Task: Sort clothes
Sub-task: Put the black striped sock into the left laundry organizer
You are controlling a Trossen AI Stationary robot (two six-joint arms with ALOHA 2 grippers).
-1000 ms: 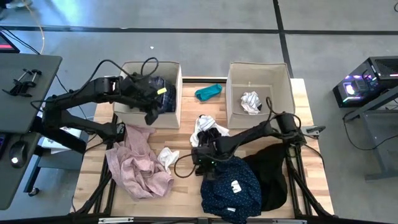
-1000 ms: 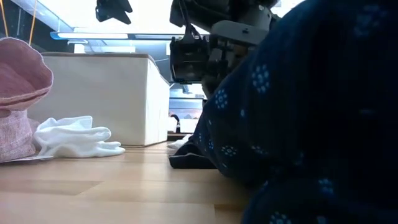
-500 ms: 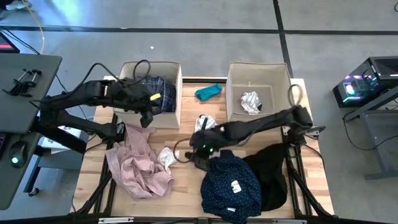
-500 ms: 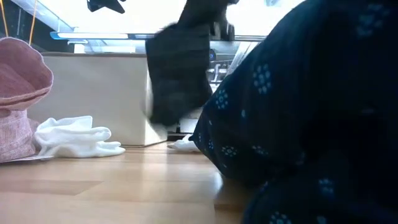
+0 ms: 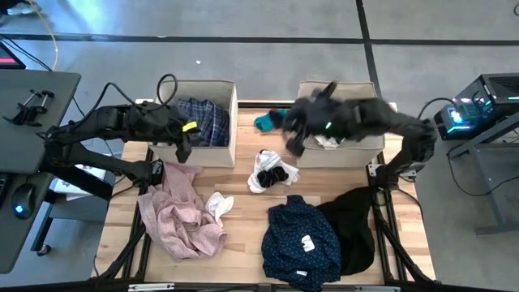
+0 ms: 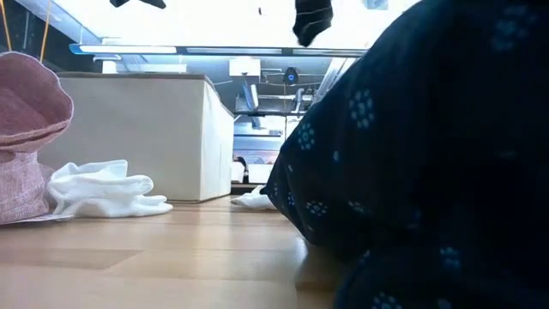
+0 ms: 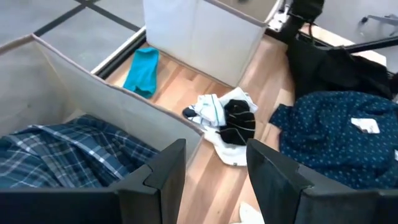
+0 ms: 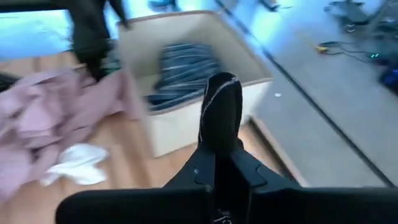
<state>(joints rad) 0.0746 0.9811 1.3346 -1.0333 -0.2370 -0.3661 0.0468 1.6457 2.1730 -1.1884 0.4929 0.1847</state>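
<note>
Item: right gripper [image 8: 219, 163], jaws clamped on a limp black sock [image 8: 221, 115], carried high just beside the right-hand beige fabric box [image 5: 365, 93], at its left wall.

Step, as judged: delivering the sock. Next: move over that box's opening and release.

Left gripper [image 7: 214, 162]: part open, empty, over the left beige box [image 5: 231, 122] holding the blue plaid shirt [image 5: 203, 122].
</note>
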